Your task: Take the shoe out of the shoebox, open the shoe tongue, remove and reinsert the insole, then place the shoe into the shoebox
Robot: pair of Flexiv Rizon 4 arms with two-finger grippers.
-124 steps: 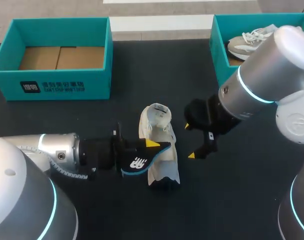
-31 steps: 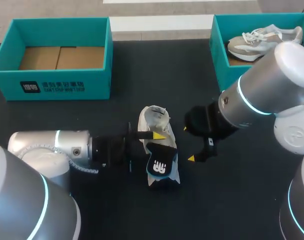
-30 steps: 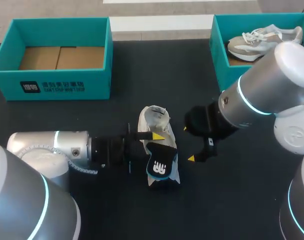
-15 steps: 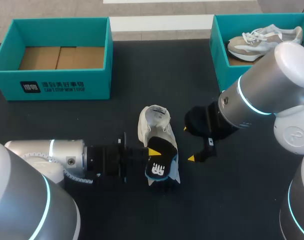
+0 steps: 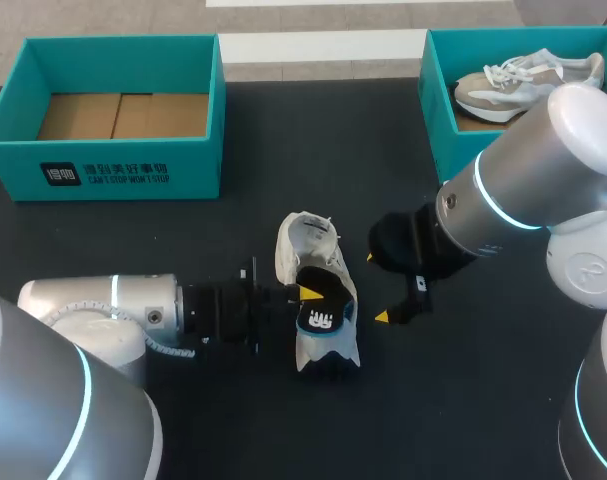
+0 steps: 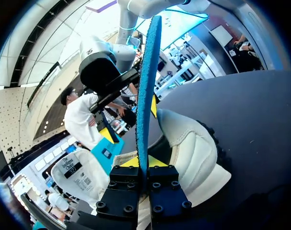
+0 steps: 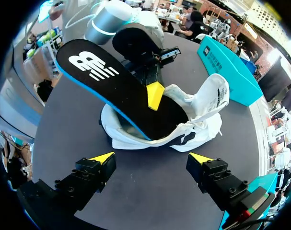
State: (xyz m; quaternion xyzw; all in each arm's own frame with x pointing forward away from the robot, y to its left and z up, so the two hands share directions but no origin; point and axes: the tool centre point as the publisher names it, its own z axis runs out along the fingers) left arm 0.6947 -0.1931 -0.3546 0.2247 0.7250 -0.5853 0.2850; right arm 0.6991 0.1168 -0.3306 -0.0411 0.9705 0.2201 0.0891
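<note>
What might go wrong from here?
The shoe lies unheld, since the right end effector is open beside it; pushing the insole in may slide or tip it. The left end effector pinches one edge, so the insole could buckle or slip instead of seating flat.

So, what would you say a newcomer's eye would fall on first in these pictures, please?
Most likely the black, blue-edged insole, pinched by the left gripper and slanting up out of the white shoe at the table's middle. Next, the right gripper hangs beside that shoe with its fingers spread open. A second shoe lies in the teal shoebox at the far right.
</note>
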